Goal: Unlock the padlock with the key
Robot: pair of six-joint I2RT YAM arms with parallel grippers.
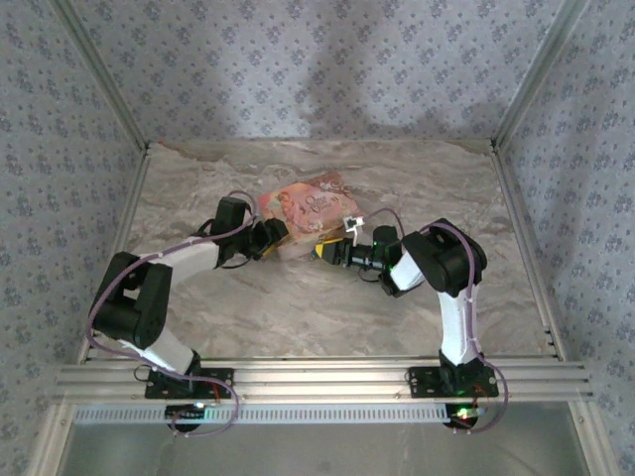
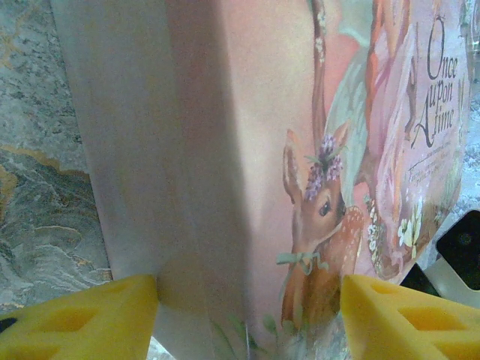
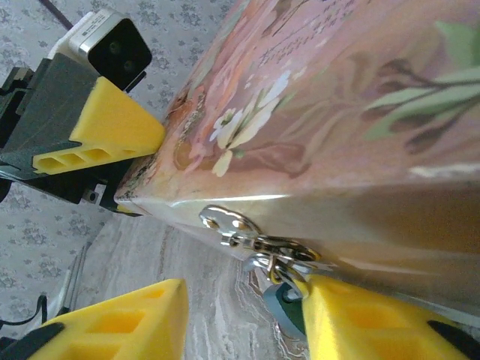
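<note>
1. On my screen the marbled table [image 1: 446, 188] sat inside walls papered with a small flower pattern [image 1: 317, 59], with an aluminium rail [image 1: 317, 377] along the near edge.
2. A pink box [image 1: 303, 203] printed with a fawn and the words "Once upon a time" lay near the middle of the table, between the two arms.
3. The left gripper [image 1: 276, 238] was at the box's near-left end. In the left wrist view its yellow fingers [image 2: 75, 322] stood wide apart with a corner of the box filling the whole gap. One lay against the pale side wall and the other against the illustrated lid, so I read it as clamped on the box.
4. The right gripper [image 3: 246, 289] came at the box from the other side, low against its pale side wall. Its fingers were parted and had hold of nothing.
5. The padlock [image 3: 279, 262] hung from a silvery hasp [image 3: 223, 220] on that side wall, between the right gripper's fingers and nearer the one at the right of that view.
6. A teal piece [image 3: 289, 306] sat just under the padlock, touching that finger. I could not tell whether it was the key.
</note>
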